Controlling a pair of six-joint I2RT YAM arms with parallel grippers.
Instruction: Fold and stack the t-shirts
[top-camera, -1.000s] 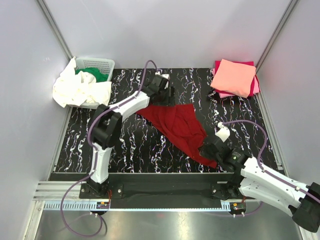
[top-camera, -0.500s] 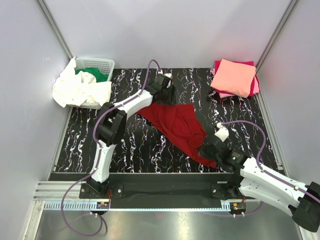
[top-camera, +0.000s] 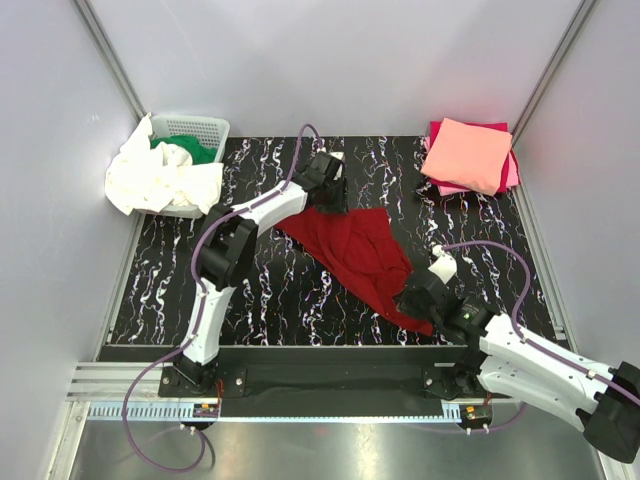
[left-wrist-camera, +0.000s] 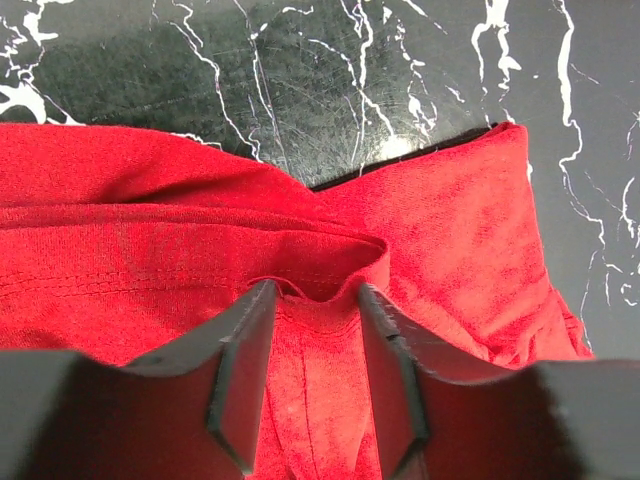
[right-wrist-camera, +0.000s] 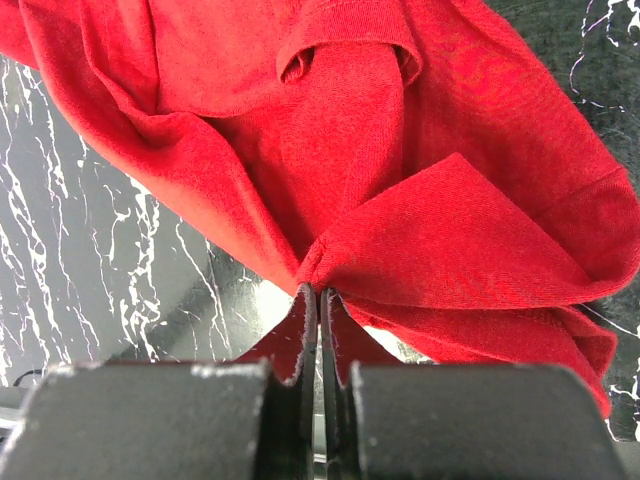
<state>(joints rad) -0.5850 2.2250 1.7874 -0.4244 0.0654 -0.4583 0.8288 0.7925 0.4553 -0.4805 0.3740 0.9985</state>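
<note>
Dark red shirt (right-wrist-camera: 420, 150): pinched at an edge fold in right gripper (right-wrist-camera: 318, 300), jaws pressed together. Left gripper (left-wrist-camera: 312, 330): spread, straddling a hemmed fold at the far end, centre of the top view. Close left fully on that hem before lifting, then draw both ends apart evenly to flatten. Basket (top-camera: 200, 122), upper left: green shirt (top-camera: 185, 150) inside, white shirt (top-camera: 160, 180) draped over the rim. Upper right: salmon shirt (top-camera: 468, 152) folded atop magenta shirt (top-camera: 512, 175).

Left arm (top-camera: 262, 208) reaches forward, jaws apart; right arm (top-camera: 530, 365), seemingly low, jaws pinched together
</note>
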